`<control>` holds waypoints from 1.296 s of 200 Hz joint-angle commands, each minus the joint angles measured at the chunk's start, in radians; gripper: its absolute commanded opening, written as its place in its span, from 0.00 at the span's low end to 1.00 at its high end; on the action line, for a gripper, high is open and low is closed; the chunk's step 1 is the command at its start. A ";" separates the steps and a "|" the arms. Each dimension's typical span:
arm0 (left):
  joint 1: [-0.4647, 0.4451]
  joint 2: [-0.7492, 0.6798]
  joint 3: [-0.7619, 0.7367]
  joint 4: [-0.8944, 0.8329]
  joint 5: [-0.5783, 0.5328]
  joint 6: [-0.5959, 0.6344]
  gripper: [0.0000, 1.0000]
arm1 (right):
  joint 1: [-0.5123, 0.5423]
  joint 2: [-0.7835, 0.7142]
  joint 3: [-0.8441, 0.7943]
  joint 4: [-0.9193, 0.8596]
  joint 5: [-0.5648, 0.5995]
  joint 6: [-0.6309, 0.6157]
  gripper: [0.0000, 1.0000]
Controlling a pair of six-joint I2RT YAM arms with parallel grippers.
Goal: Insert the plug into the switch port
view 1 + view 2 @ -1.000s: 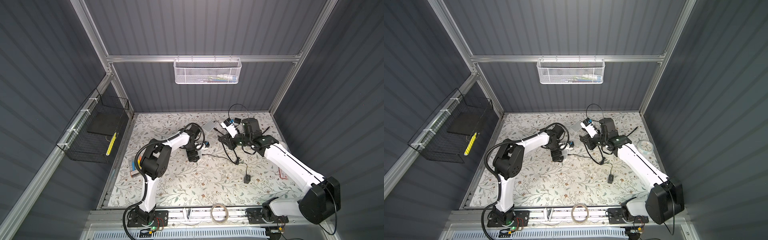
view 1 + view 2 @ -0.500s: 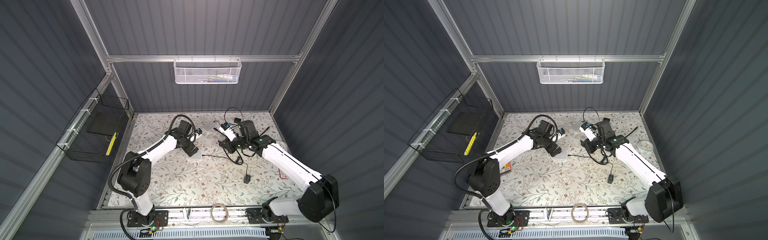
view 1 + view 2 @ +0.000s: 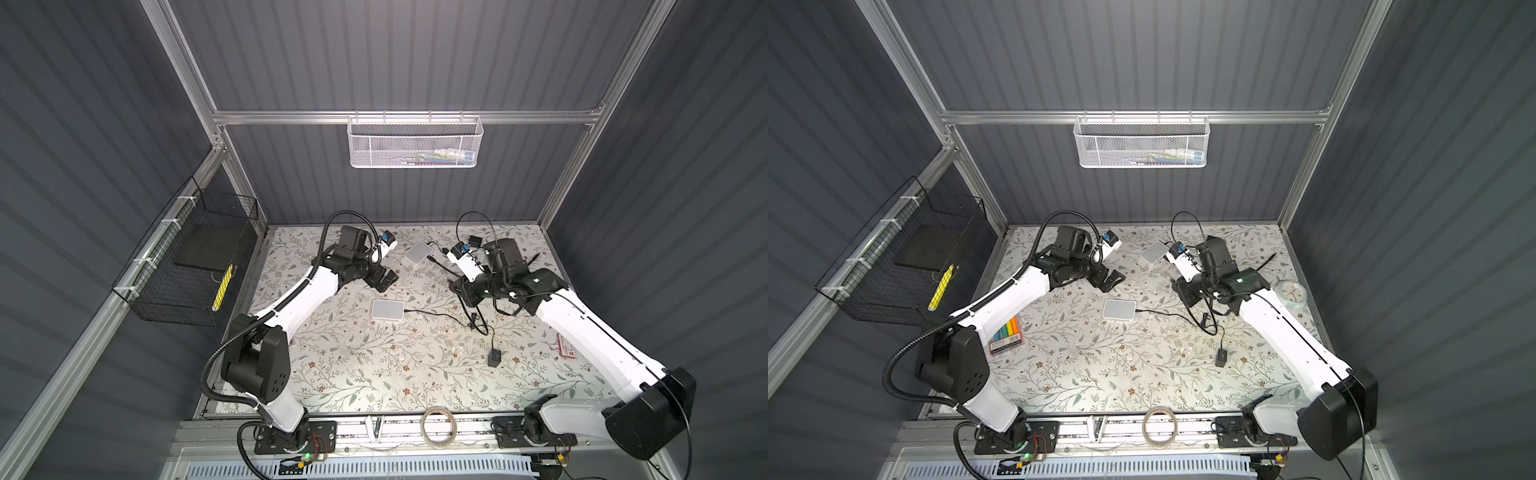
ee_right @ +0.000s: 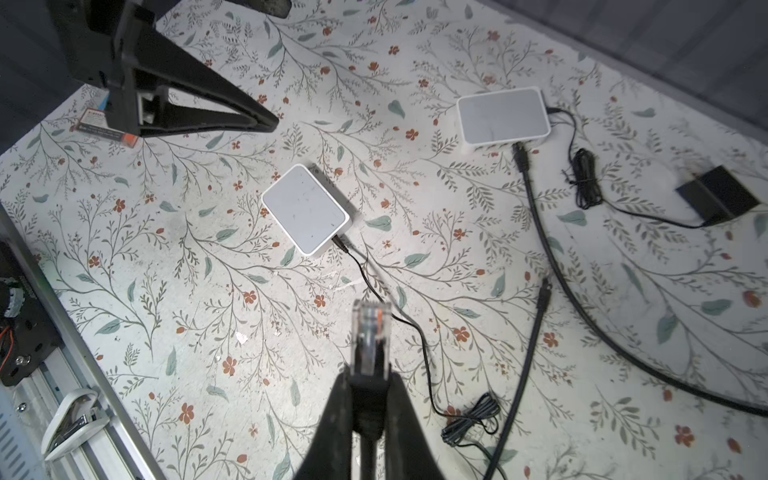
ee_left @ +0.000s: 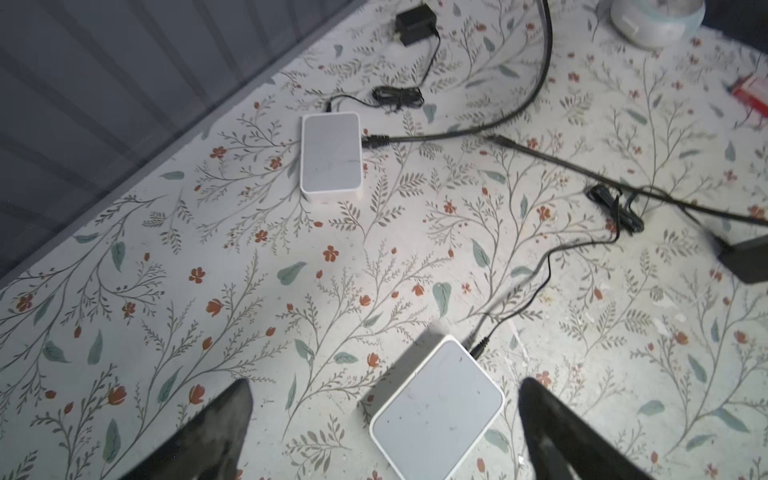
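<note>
A white switch (image 3: 387, 309) lies flat mid-table, a thin black power lead plugged into its right side; it also shows in a top view (image 3: 1119, 309) and in the right wrist view (image 4: 306, 209). My left gripper (image 3: 384, 279) hovers open just behind it, and in the left wrist view the switch (image 5: 436, 409) sits between the spread fingers (image 5: 232, 415), untouched. My right gripper (image 4: 369, 378) is shut on the clear plug (image 4: 371, 332), whose tip points toward that switch. In a top view the right gripper (image 3: 465, 291) hangs to the switch's right.
A second white switch (image 3: 419, 252) sits at the back with a black cable (image 4: 536, 216) at its port. A power adapter (image 3: 494, 357), bundled cords (image 4: 469, 419), a tape roll (image 3: 438, 428), a marker pack (image 3: 1005, 334) and a clock (image 3: 1292, 293) lie around.
My left arm has drawn back from the mid-table switch, leaving it on the table with the gripper open. The right gripper has barely shifted, the plug still in it.
</note>
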State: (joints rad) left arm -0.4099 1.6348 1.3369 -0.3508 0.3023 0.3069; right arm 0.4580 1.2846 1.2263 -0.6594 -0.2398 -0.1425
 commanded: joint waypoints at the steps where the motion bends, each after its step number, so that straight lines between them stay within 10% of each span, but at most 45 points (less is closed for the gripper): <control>1: 0.034 -0.052 -0.024 0.089 0.108 -0.076 1.00 | 0.005 -0.009 0.039 -0.082 0.057 -0.015 0.00; 47: 0.061 0.021 0.020 0.023 0.251 -0.039 0.87 | 0.027 -0.007 0.069 -0.128 0.104 -0.009 0.00; 100: 0.046 0.090 0.026 -0.106 0.056 0.047 0.71 | 0.042 -0.010 0.044 -0.162 0.148 -0.019 0.00; 150: -0.083 0.165 -0.017 -0.157 -0.327 0.285 0.76 | 0.042 -0.012 0.015 -0.144 0.141 -0.030 0.00; 259: -0.125 0.191 0.055 -0.361 -0.145 0.598 0.99 | 0.039 -0.035 -0.070 -0.080 0.128 -0.053 0.00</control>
State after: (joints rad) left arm -0.5293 1.8236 1.3331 -0.6270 0.1085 0.8196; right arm 0.4973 1.2499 1.1648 -0.7643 -0.1024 -0.1768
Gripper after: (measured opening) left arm 0.988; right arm 0.132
